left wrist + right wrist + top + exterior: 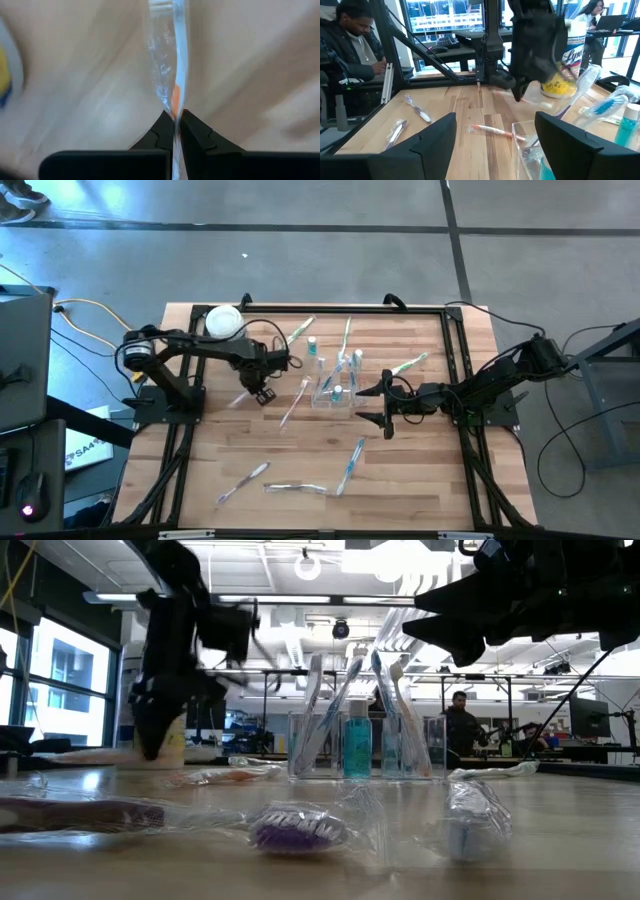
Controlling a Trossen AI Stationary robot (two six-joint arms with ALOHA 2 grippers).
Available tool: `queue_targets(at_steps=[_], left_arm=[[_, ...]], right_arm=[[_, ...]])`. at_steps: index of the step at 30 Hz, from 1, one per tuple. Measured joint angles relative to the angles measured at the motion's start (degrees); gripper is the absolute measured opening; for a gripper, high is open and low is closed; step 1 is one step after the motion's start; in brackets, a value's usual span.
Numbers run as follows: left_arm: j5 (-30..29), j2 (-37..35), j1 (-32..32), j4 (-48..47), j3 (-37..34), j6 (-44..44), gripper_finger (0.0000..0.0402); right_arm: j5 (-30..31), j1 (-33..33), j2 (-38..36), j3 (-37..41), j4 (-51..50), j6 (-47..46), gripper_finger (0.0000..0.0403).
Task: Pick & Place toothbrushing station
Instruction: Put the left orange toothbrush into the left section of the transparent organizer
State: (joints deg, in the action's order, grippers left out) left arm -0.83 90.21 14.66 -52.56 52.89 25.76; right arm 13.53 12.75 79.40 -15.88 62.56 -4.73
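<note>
a white tub point(223, 321) with a yellow label stands near the far left corner of the wooden table point(420, 480); wrapped toothbrushes lie scattered over the table: one with purple bristles point(290, 830) close to the low camera, two near the front edge point(243, 480) point(297, 488), a blue one point(352, 460) beside them, a green one point(408, 365) farther right; a seated person point(350, 45) in dark clothes is beyond the table.

Two robot arms, one clear holder point(333, 392), one white tub point(223, 321), and several wrapped toothbrushes.
</note>
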Motion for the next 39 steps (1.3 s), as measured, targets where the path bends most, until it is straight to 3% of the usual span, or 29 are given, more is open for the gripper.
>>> queue_targets(at_steps=[14, 23, 30, 39], left_arm=[[-7.4, -9.8, -7.5, -8.8, 11.0, -1.5, 0.0008], [-8.1, -19.3, -12.4, 6.8, 12.5, -6.6, 0.0008], [-8.8, -22.0, -15.4, 18.0, 11.8, -11.2, 0.0008], [1.0, -23.9, -16.6, 39.8, 4.3, -17.3, 0.0008]], right_arm=[[0.0, 0.0, 0.0, 0.0, -0.7, -0.2, 0.0262], [0.0, 0.0, 0.0, 0.0, -0.7, -0.2, 0.0262], [0.0, 0.0, 0.0, 0.0, -1.4, -1.0, 0.0262], [0.0, 0.0, 0.0, 0.0, -2.2, -1.0, 0.0262]])
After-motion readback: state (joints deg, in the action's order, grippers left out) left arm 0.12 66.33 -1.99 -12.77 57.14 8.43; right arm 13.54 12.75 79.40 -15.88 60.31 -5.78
